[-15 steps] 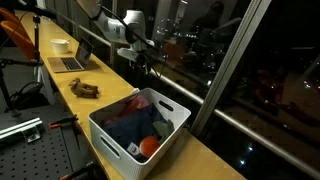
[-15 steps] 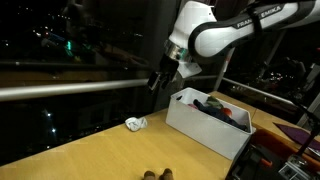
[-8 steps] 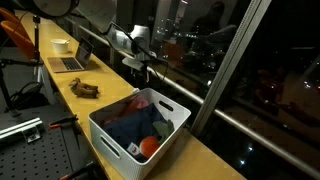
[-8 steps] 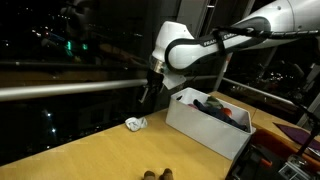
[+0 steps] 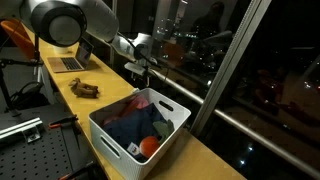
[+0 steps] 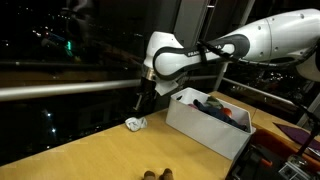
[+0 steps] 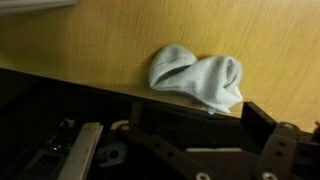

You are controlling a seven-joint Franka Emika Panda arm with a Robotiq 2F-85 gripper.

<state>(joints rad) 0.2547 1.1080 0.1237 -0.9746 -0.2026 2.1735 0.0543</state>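
Item: small sock (image 7: 197, 78), pale grey-white, of soft knitted fabric, crumpled into a rounded, folded lump. It lies flat on the table (image 7: 90, 40), a smooth, honey-coloured wood-grain top, close to the edge that runs along the dark window. Tool: gripper (image 6: 141, 105), black, hard-edged and two-fingered, on a glossy white arm. It hangs just above the sock with its jaws wide apart, holding nothing and not touching the fabric. Adjacent: basket (image 6: 200, 132), rectangular, white plastic with slotted handles, standing near the sock on the same table and filled with rumpled dark clothing. Only the wrist view gives the sock's weave and folds. In an exterior view it is no more than a pale patch beneath the fingers. An exterior view alone shows an orange item (image 5: 148, 147) at the basket's near corner, a brown, lumpy object (image 5: 85, 90) further along the table, an open laptop (image 5: 70, 62) and a white bowl (image 5: 61, 45) beyond it. An exterior view alone shows the grey metal rail (image 6: 60, 91) across the glass.
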